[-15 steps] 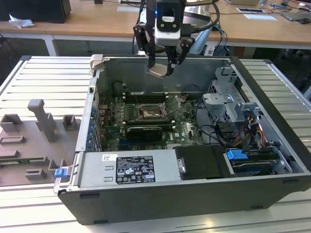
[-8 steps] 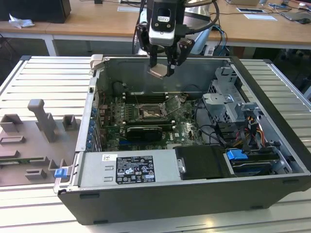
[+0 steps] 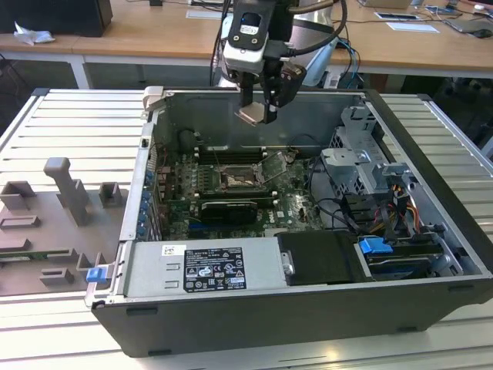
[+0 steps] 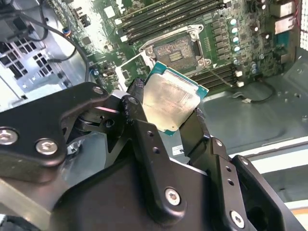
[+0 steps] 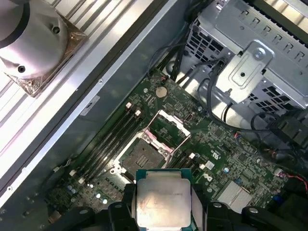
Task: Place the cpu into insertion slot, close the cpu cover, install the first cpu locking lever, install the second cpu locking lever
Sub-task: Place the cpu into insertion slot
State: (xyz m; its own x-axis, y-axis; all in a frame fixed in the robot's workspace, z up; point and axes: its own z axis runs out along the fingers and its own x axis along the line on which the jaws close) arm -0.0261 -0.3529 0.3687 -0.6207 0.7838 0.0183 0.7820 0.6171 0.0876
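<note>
Two black fingers point(image 4: 136, 110) of the hand point(image 4: 168, 103) clamped the cpu point(image 5: 163, 204) by opposite edges, well above the insertion slot point(image 5: 143, 156); the slot lay bare, with the cpu cover point(image 5: 168, 127) tilted up at its side.

The silvery-topped cpu point(image 4: 171, 98), pinched in the gripper point(image 4: 167, 113), hung tilted above the bare, dark-centred insertion slot point(image 3: 235, 179); the cpu cover point(image 3: 275, 164) stood tipped open beside it.

You are looking at one cpu point(image 4: 171, 98), one insertion slot point(image 5: 142, 156), one cpu cover point(image 5: 173, 122) and one computer case point(image 3: 254, 331).
</note>
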